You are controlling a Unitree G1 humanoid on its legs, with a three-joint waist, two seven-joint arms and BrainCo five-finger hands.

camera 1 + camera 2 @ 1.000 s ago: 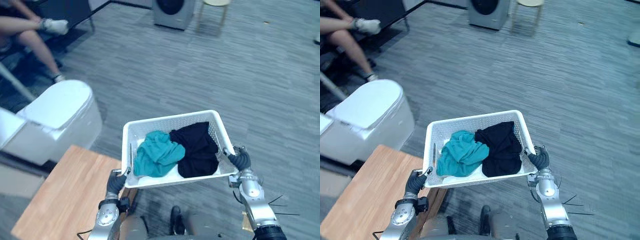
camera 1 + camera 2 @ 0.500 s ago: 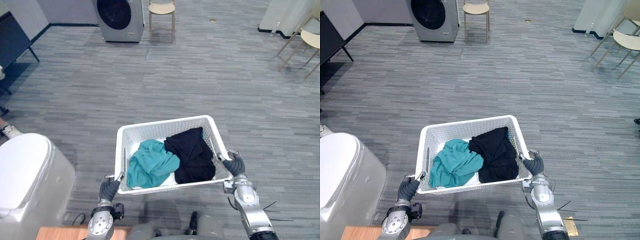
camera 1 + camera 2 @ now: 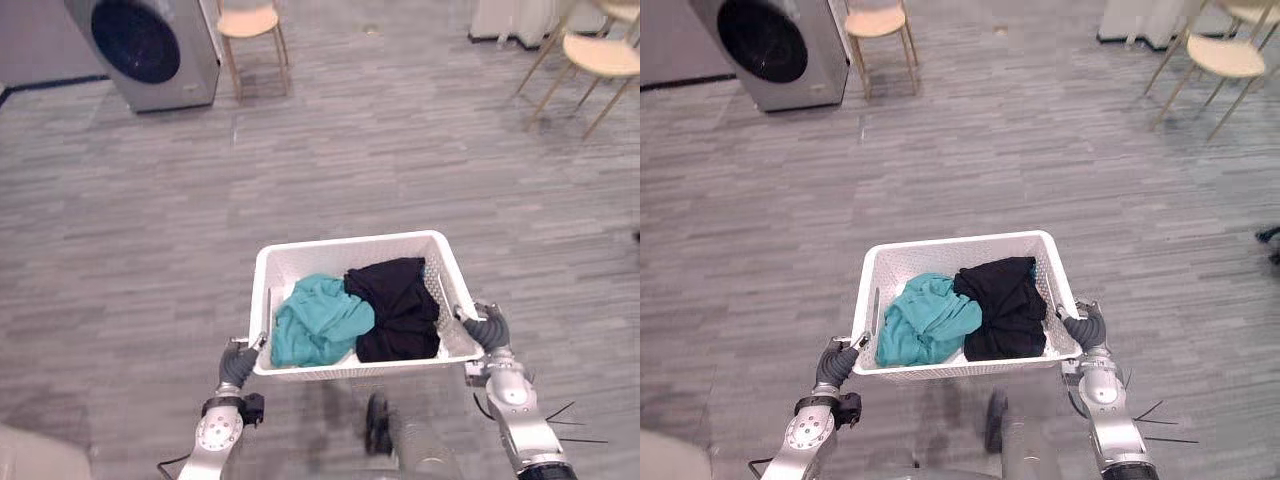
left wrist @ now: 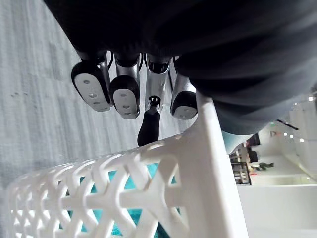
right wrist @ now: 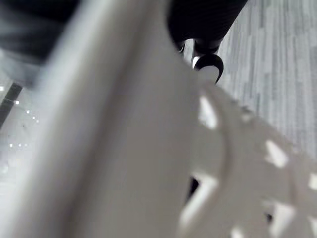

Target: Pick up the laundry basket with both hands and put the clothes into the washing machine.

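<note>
Aloft, basket [image 3: 350,243] holds teal cloth [image 3: 320,320], black cloth [image 3: 395,305]; left hand [image 3: 238,366], right hand [image 3: 488,328] fingers clamp rim

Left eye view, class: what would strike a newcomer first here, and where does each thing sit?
The white laundry basket in the lower middle stands out, gripped at its ends by the left hand and right hand, with a teal garment lying beside a black garment inside. Far across the grey floor, at upper left, stands the washing machine with its dark round door.
</note>
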